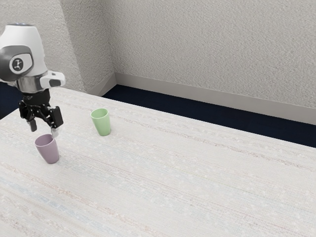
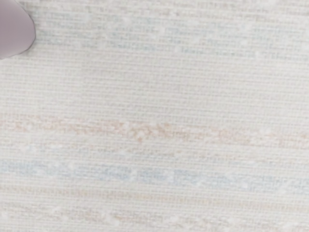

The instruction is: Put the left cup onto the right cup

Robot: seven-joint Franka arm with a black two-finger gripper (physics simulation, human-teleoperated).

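Note:
A mauve cup stands upright on the table at the exterior view's left. A green cup stands upright further to the exterior view's right and a little farther back. My black gripper hangs just above and behind the mauve cup's rim, its fingers apart and nothing between them. In the wrist view a blurred mauve edge of the cup shows at a corner, beside bare table cloth.
The pale woven tabletop stretches wide to the exterior view's right and front. A textured wall with a baseboard runs behind, with dark floor below it.

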